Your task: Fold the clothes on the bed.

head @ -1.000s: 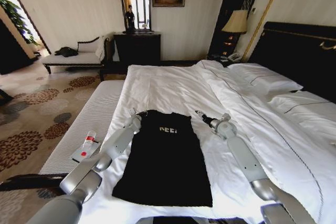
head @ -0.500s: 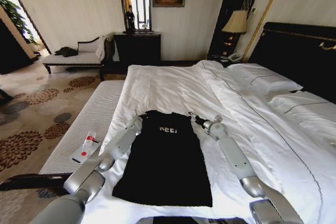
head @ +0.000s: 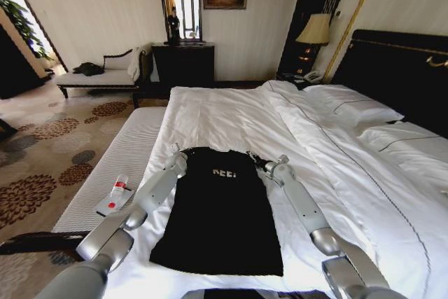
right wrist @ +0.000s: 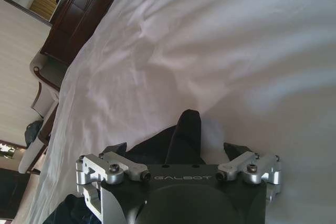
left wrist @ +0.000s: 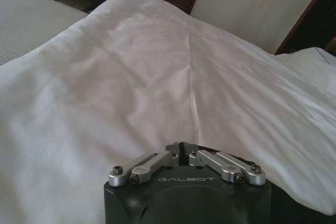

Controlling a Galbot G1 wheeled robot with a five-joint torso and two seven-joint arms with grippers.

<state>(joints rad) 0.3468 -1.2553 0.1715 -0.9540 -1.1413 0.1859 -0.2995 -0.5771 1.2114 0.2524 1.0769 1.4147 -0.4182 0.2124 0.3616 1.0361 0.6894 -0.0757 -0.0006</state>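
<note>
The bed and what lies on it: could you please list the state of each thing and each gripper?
black top: lying flat, unfolded, lettering up.
left gripper: shut, at the top's left shoulder.
right gripper: open, straddling the top's right shoulder strap.
duvet: spread over the bed, slightly creased.
pillow: lying flat by the headboard.
lamp: whether it is lit cannot be told.

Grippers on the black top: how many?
2. Left gripper shut at the black top's left shoulder; right gripper open around its right shoulder strap, seen from the right wrist.
</note>
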